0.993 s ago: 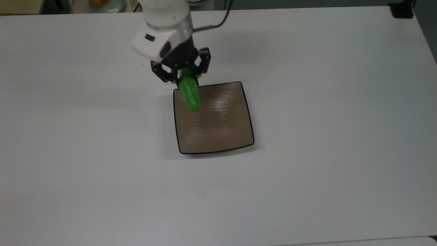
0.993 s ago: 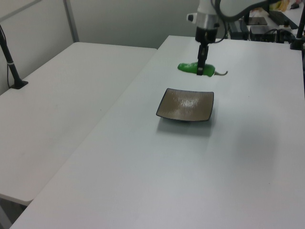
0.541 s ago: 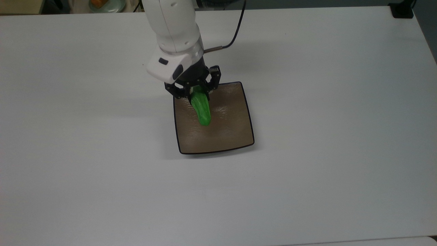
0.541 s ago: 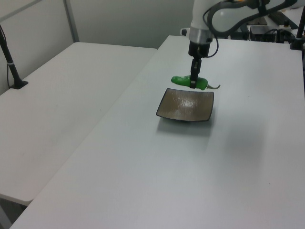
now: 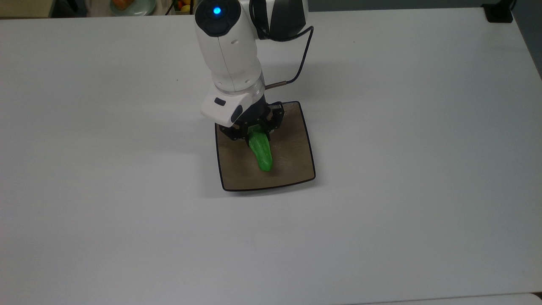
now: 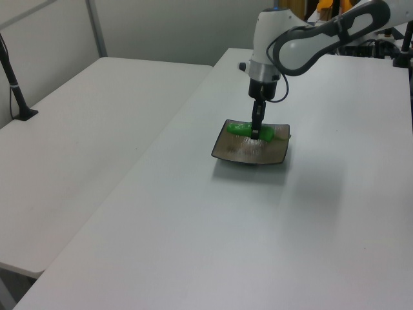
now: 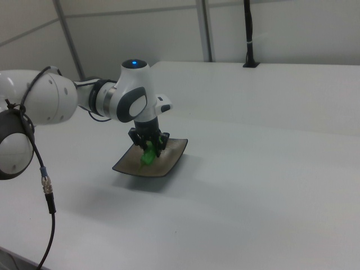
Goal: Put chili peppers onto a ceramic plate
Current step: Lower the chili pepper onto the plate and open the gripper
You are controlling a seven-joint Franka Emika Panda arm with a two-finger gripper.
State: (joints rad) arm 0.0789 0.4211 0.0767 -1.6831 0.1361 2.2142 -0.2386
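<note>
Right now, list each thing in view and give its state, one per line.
Tool: shut on the chili pepper, low over the ceramic plate.
Chili pepper: held, lying lengthwise over the plate; whether it touches cannot be told.
Ceramic plate: flat on the table, nothing else in it.
Table: bears the plate.

One pepper [image 5: 261, 153] and one plate [image 5: 292, 156] sit at the centre of the top view, with one arm [image 5: 230, 59] above them ending in two fingers [image 5: 237, 134]. Two white desks show in the left view: one [image 6: 213, 245] through the middle, another [image 6: 77, 142] at the frame's left.
</note>
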